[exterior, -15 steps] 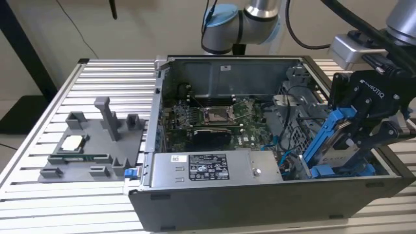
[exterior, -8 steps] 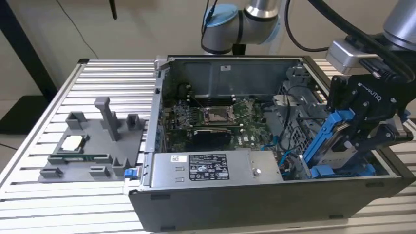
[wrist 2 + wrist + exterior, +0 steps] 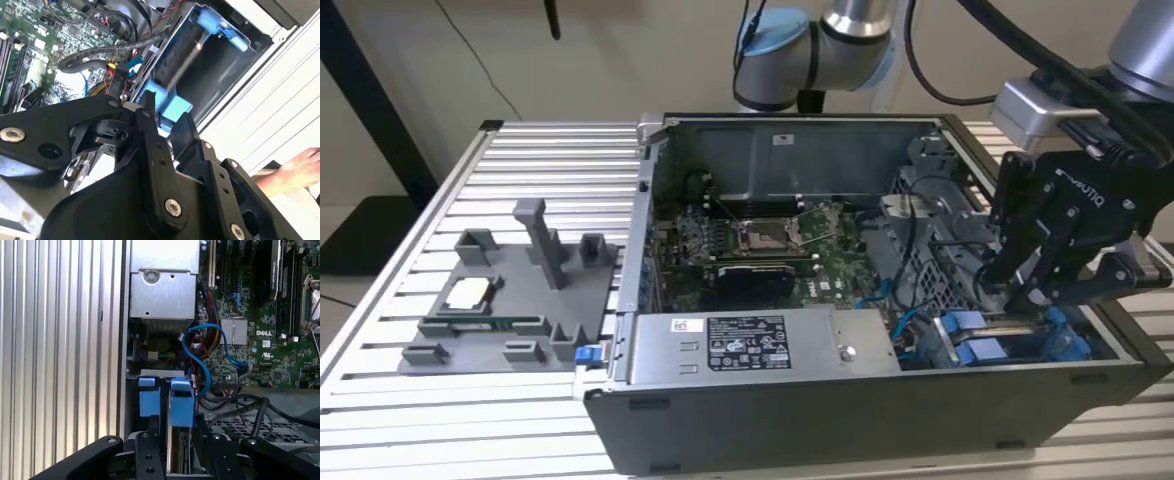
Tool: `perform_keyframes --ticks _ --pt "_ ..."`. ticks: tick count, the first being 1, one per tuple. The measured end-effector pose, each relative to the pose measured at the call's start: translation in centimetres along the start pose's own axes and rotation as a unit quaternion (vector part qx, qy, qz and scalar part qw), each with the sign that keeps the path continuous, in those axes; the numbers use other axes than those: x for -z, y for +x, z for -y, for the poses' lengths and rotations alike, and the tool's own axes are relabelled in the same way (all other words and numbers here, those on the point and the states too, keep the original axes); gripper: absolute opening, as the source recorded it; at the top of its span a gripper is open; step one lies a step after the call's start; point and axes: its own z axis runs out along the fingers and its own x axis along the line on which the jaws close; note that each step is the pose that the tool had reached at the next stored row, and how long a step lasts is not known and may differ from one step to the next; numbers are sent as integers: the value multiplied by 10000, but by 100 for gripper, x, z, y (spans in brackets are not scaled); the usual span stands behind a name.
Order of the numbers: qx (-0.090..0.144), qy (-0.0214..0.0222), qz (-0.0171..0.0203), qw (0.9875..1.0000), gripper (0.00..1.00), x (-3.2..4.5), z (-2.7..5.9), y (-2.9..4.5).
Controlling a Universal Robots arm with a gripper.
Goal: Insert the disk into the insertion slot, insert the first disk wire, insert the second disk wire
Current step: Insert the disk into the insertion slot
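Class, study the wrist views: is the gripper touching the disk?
Not touching. In the first wrist view the gripper straddles the disk, with a gap showing on either side of its silver edge.

A robotics lab bench: a ribbed aluminium table against a plain beige wall carries an opened desktop computer case and a grey plastic fixture tray. A Universal Robots arm rises beyond the case, and a person's hand rests nearby in the second wrist view.
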Motion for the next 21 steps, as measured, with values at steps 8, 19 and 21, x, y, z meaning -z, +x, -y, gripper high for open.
perform_keyframes --ticks 8,19,21 --pt "0 0 2 10000 40 179 -9 -21" --pt "0 2 2 10000 40 350 -17 -66" --pt "0 6 2 10000 40 369 -17 -72"
